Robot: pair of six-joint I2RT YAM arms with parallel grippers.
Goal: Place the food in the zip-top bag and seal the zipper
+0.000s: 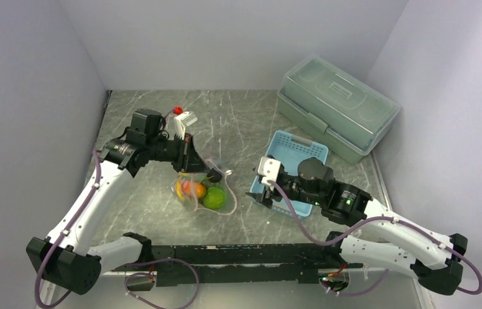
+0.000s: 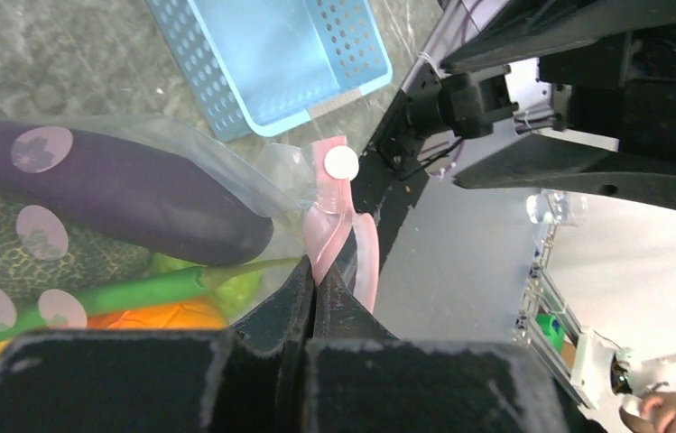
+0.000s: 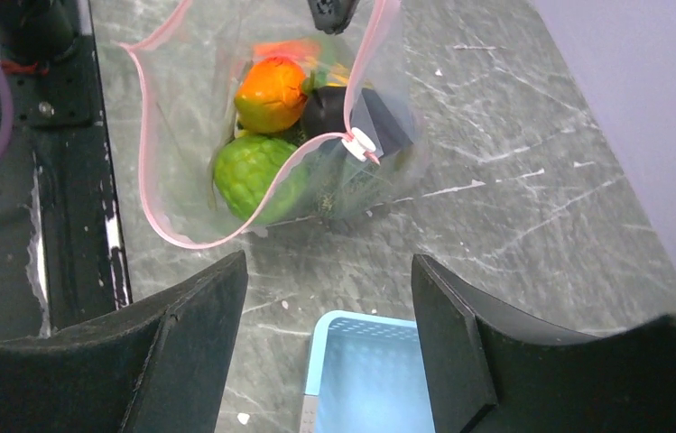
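Note:
The zip-top bag (image 1: 220, 193) hangs from my left gripper over the table with its mouth wide open. Inside it I see the purple eggplant (image 2: 108, 194), netted melon (image 2: 9, 244), long green vegetable (image 2: 108, 298), orange-red piece (image 3: 271, 90) and lime-green fruit (image 3: 248, 176). My left gripper (image 2: 320, 271) is shut on the pink zipper (image 2: 329, 225) near its white slider (image 2: 341, 162), at the bag's far end (image 1: 190, 161). My right gripper (image 3: 329, 271) is open and empty, to the right of the bag over the basket's near-left edge (image 1: 260, 193). The pink strip loops open in the right wrist view (image 3: 149, 180).
A light blue plastic basket (image 1: 296, 151) stands right of the bag, under my right gripper. A big grey-green lidded box (image 1: 338, 106) sits at the back right. Grey walls close in the left, back and right sides.

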